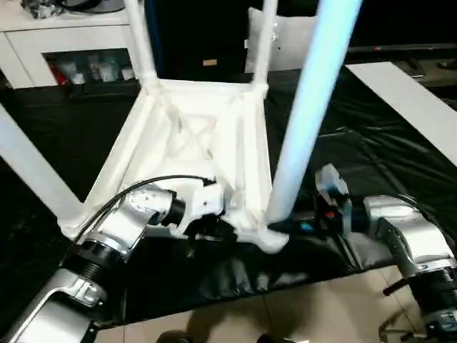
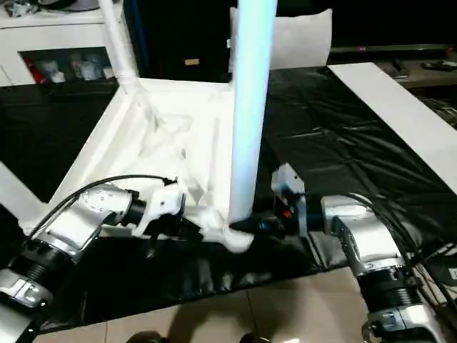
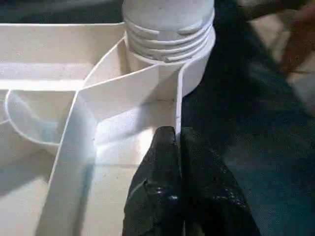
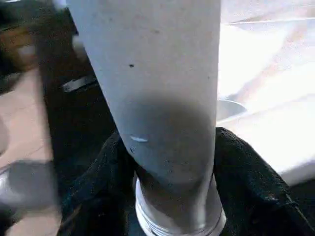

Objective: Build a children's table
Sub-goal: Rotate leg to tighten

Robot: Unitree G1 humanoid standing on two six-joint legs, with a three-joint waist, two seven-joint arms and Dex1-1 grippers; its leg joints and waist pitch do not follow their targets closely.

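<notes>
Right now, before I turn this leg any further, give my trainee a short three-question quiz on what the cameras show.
1. True or false: the table top lies with its ribbed underside facing up.
2. What is the left hand pinching?
A. a leg
B. a thin rib wall of the top, beside the near corner socket
C. the black table cover
3. Fill in: the right hand has its fingers on either side of the near leg, just above its ____ collar.

Key:
1. True.
2. B; its fingers are closed on the rib.
3. Threaded; the leg stands in the near corner socket, with threads showing above the rim.
</notes>
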